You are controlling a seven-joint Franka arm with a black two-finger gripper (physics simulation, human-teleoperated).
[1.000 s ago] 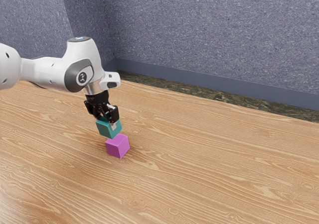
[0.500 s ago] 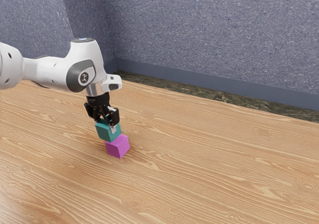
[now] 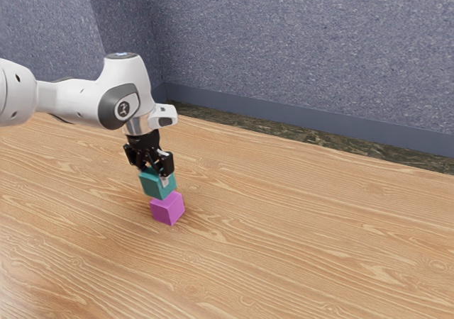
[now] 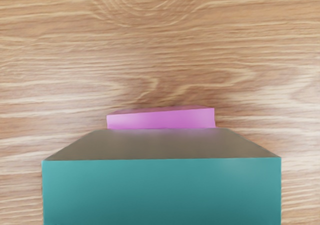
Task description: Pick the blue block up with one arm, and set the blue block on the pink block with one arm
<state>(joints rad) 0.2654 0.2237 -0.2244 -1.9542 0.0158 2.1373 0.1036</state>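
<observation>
While clamped in the gripper (image 3: 157,172), the blue block (image 3: 157,186) hangs level a little off-centre over the pink block (image 3: 167,208), edges not quite parallel.

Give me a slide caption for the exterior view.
Claw holding the teal block over the pink block on a wooden table.

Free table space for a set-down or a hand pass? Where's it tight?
Bare table from the pink block to the exterior view's right, back to the wall. Tight at the stack: gripper shut on the blue block over the pink one, with the arm on the view's left.
</observation>
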